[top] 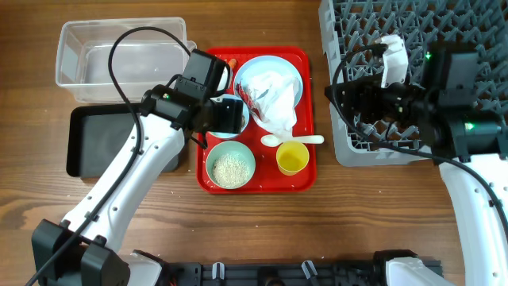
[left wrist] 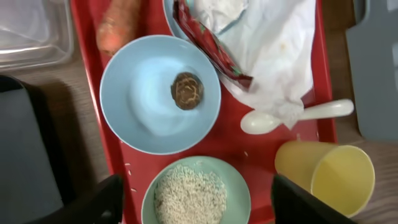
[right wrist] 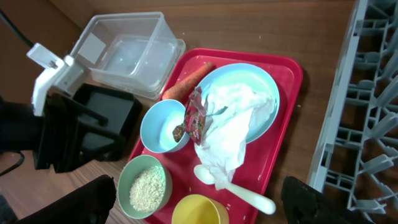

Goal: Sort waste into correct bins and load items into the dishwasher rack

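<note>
The left fingers are spread wide, pinching nothing. They hang over the left half of the red serving tray. The light-blue bowl lies below them, with the brown nut-like lump inside it, roughly centred on the gap. The pale-green bowl of white rice grains sits just behind the fingertips.

The right fingers are also spread and empty. They are held over the near-left edge of the grey dishwasher rack, well apart from the waste.

The carrot lies at the tray's far-left corner, its long axis diagonal, against the light-blue plate. The red crinkled wrapper and the crumpled white napkin rest on that plate. The napkin spills over its near rim onto the white plastic spoon. The spoon lies crosswise, its bowl end to the left and its handle toward the rack. The yellow cup stands upright just before it.

The tray is crowded. A narrow strip of table separates it from the rack. The clear tub and the black tray sit to its left.
</note>
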